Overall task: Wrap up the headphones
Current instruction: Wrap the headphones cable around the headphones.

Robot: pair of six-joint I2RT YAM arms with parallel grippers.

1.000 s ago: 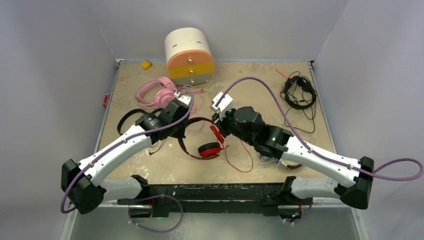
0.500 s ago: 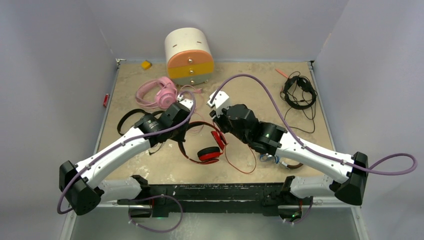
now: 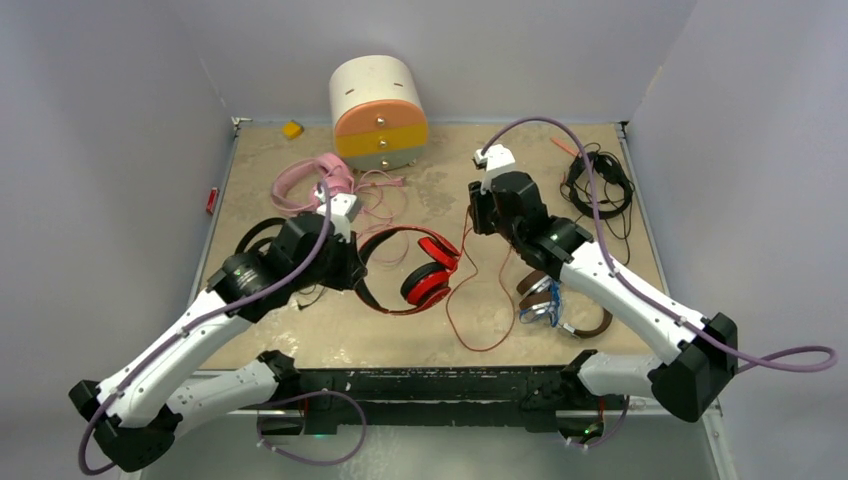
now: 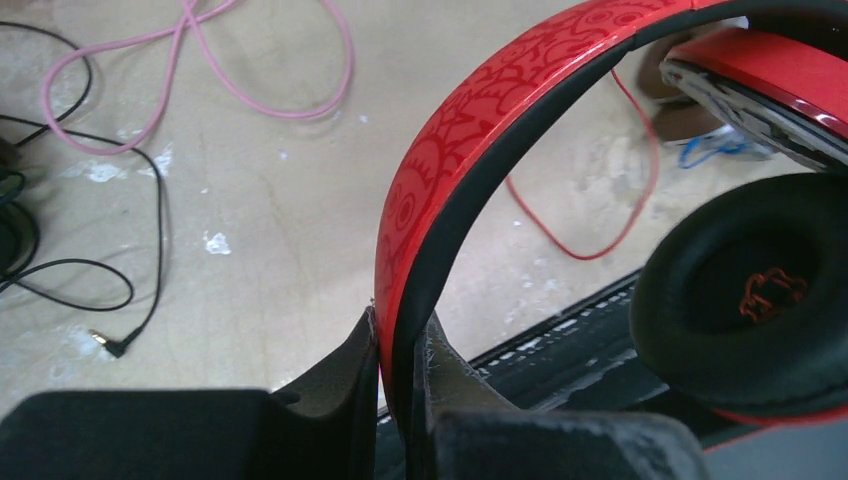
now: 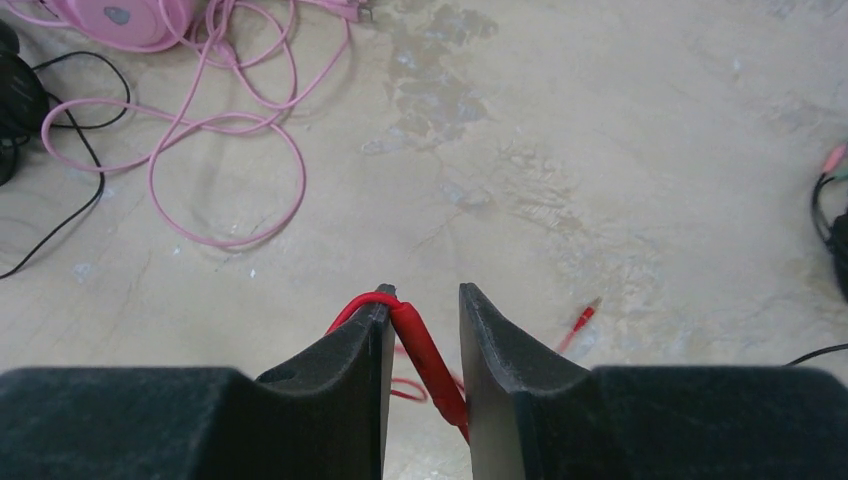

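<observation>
The red headphones are held up above the table's middle, and their headband and one black ear pad fill the left wrist view. My left gripper is shut on the headband's left side. My right gripper is part open around the thick inline piece of the red cable, held above the table to the right of the headphones. The cable hangs down and loops on the table, its plug lying free. Pink headphones, black headphones, another black pair and brown headphones lie around.
The white-orange-yellow drawer box stands at the back centre. The pink cable loops on the table behind my grippers. A black cable with its plug lies left of the red headband. A small yellow block sits at the back left corner.
My right gripper has moved away from the red ear cups, back and to the right, drawing the red cable out. My left gripper has lifted the headphones a little.
</observation>
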